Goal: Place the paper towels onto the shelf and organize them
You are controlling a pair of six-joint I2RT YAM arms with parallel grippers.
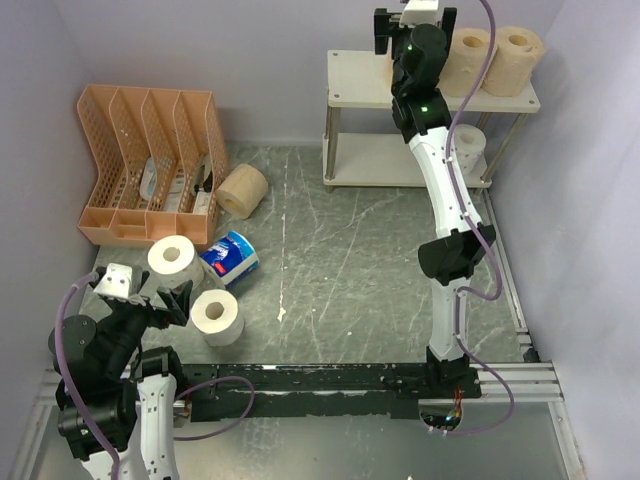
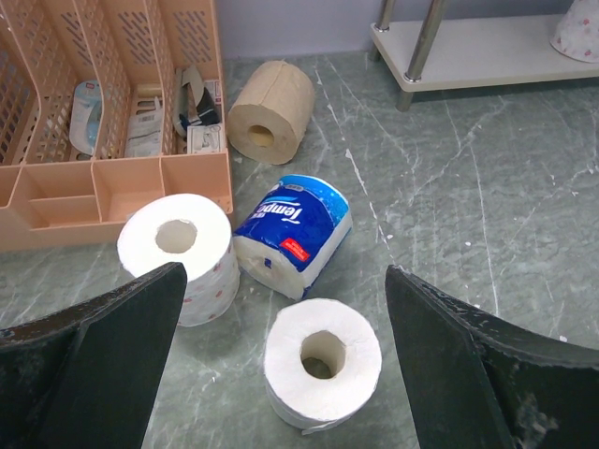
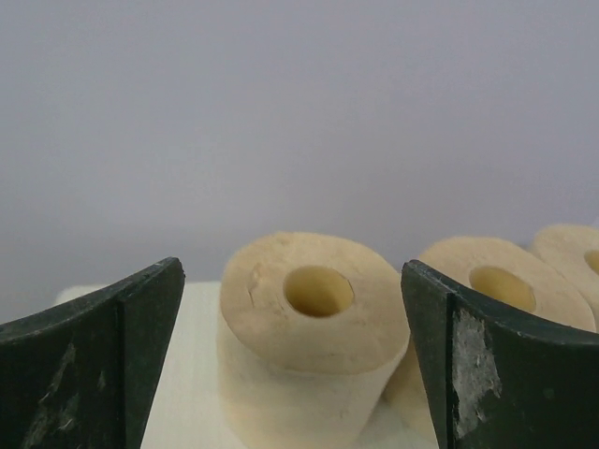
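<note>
The shelf (image 1: 350, 88) stands at the back right. Two tan rolls (image 1: 468, 58) (image 1: 515, 58) stand on its top board, and a dotted white roll (image 1: 470, 150) is on the lower tier. My right gripper (image 1: 412, 25) is open over the top board. In the right wrist view it (image 3: 290, 271) straddles a third tan roll (image 3: 314, 327) without touching it. My left gripper (image 2: 283, 309) is open above a white roll (image 2: 323, 360). A red-dotted white roll (image 2: 178, 253), a blue-and-white wrapped roll (image 2: 295, 234) and a lying tan roll (image 2: 271, 112) are beyond it.
An orange slotted organizer (image 1: 150, 165) with small items stands at the back left, close to the loose rolls. Walls close in both sides and the back. A metal rail (image 1: 500, 375) runs along the near edge.
</note>
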